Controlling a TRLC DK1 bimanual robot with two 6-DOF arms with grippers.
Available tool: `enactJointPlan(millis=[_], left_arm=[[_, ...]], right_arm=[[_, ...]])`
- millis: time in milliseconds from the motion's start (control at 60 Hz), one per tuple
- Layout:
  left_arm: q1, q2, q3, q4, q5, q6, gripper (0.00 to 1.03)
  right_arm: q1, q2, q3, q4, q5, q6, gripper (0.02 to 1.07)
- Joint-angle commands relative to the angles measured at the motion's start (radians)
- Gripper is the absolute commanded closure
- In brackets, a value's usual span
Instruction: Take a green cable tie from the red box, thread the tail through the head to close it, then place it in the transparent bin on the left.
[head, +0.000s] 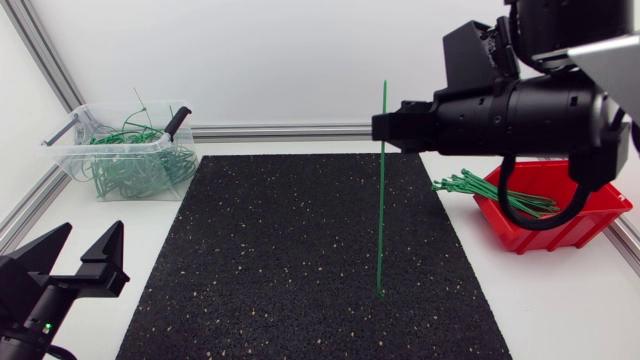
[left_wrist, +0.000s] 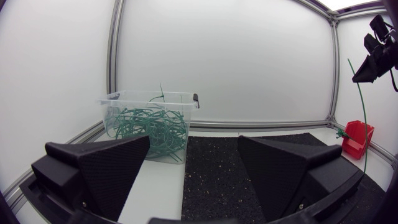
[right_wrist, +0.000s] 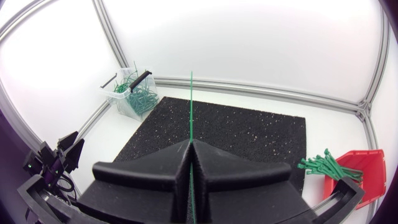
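So the tie (head: 382, 200) is out of the red box (head: 590, 215) and pinched in the right gripper (head: 385, 128). It stands straight up and down over the mat (head: 280, 260), with its lower end down near the surface. That's step one done, I'd say. It's not looped yet, so the threading and the drop into the bin (head: 60, 155) are both left to do. The left gripper (head: 75, 250) sits low at the near-left corner with its fingers wide apart and nothing between them.

The right wrist view is the one that really shows the grip: both fingers pressed together on the tie, which runs out ahead of them. The head view only shows that gripper side-on. The left wrist view looks through its own open fingers to the bin full of looped ties, with the held tie well off to the side.
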Motion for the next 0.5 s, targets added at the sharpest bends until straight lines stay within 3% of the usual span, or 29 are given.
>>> enactJointPlan(millis=[0,483], left_arm=[[-0.007,-0.002,-0.038,-0.024,0.007,-0.010,0.05],[-0.005,-0.002,-0.036,-0.029,0.007,-0.010,0.05]], right_arm=[[0.046,0.066,0.003,0.036,0.032,0.093,1.01],[0.221,0.281,0.058,0.204,0.117,0.375,1.01]])
